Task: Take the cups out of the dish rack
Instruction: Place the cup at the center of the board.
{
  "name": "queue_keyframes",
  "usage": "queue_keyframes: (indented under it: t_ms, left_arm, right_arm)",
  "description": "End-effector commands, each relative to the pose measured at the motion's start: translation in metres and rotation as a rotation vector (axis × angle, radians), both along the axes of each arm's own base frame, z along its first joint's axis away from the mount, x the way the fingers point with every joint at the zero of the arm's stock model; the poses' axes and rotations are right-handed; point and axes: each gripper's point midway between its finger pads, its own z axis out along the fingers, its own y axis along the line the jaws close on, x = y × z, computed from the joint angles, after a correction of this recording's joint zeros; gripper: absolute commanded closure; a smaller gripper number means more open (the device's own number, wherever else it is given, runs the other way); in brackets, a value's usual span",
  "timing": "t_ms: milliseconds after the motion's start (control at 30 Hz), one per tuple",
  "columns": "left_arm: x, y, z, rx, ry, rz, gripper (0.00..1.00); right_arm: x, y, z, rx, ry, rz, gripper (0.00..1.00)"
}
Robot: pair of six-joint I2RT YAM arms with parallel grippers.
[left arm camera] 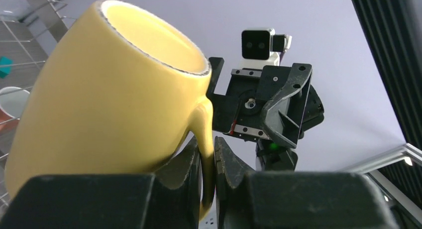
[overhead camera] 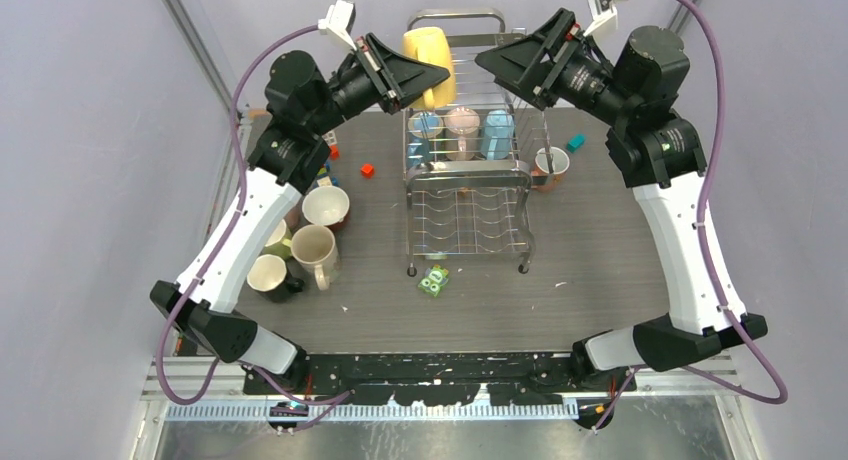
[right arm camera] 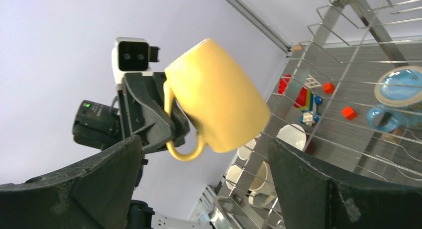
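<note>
Our left arm: elbow bent, forearm reaching up and inward.
Our left gripper: fingers nearly together, pinching the handle of the yellow mug, held aloft.
Our right arm: mirrors it, wrist pointing inward.
Our right gripper: jaws spread wide, empty, facing the left gripper.

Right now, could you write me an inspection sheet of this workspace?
Surface: dark table, a few pale specks.
Job's things: yellow mug held aloft near the rack top; three mugs in the rack; right mug beside it; left mugs grouped on the table.
Clutter: green packet, red block, teal block.
Tools: left tool shut on the yellow mug's handle; right tool open, empty.
Cables: purple cables loop along each arm.
Surroundings: pale walls.
</note>
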Motion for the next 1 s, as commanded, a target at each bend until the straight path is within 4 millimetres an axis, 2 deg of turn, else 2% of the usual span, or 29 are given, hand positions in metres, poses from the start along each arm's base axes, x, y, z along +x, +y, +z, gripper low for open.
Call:
queue_keyframes:
  t_ms: [0, 133, 333, 433, 733, 967]
  left_arm:
    - [-0.032, 0.010, 0.057, -0.156, -0.189, -0.060, 1.00]
    - [-0.028, 0.011, 0.066, -0.203, -0.198, -0.049, 1.00]
    - [-0.013, 0.020, 0.095, -0.459, -0.192, -0.040, 1.00]
    - [-0.007, 0.018, 0.103, -0.554, -0.172, -0.050, 1.00]
    - [0.004, 0.008, 0.110, -0.726, -0.137, -0.078, 1.00]
    - [0.000, 0.005, 0.119, -0.776, -0.146, -0.107, 1.00]
  right_arm:
    - [-0.009, 0.011, 0.031, 0.083, -0.072, 0.090, 0.02]
    - [-0.005, 0.013, 0.027, 0.110, -0.050, 0.093, 0.03]
    - [-0.001, 0.006, 0.020, 0.159, -0.001, 0.034, 0.03]
    - [0.002, 0.005, 0.019, 0.232, 0.042, 0.020, 0.03]
    - [0.014, -0.005, 0.053, 0.515, 0.068, -0.015, 0.03]
    - [0.028, -0.011, 0.059, 0.653, 0.125, -0.039, 0.05]
